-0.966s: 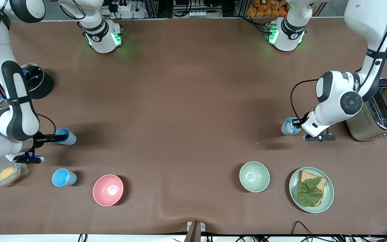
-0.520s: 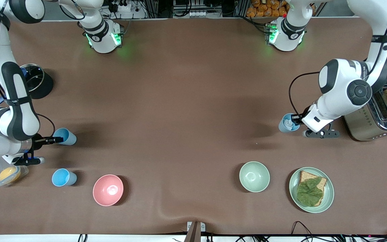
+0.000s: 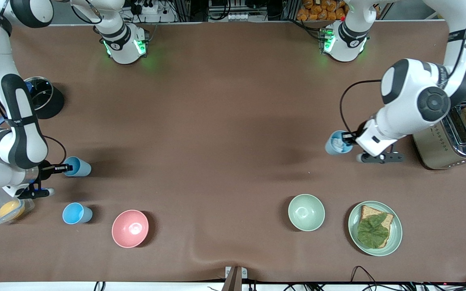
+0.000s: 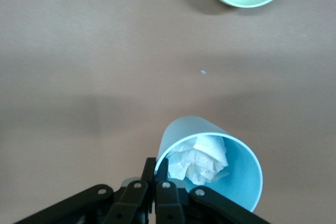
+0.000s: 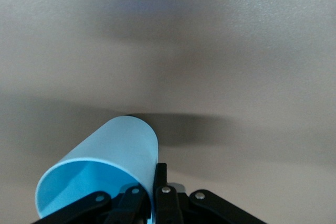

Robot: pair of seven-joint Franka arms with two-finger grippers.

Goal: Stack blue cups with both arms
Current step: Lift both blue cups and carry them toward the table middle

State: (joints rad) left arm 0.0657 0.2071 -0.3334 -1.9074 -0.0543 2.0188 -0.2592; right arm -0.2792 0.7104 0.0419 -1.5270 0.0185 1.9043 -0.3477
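We've got both grippers (image 3: 348, 139) (image 3: 66, 167) clamped on blue cups (image 3: 335, 143) (image 3: 78, 166), well apart at the table's two ends.

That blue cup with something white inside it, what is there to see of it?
The blue cup with the white wad is a small light-blue tumbler, smooth and handleless, plastic by its look. Crumpled white paper sits inside. The left gripper is shut on its rim, one finger inside and one outside the wall. It looks lifted and tilted over bare brown table near the toaster.
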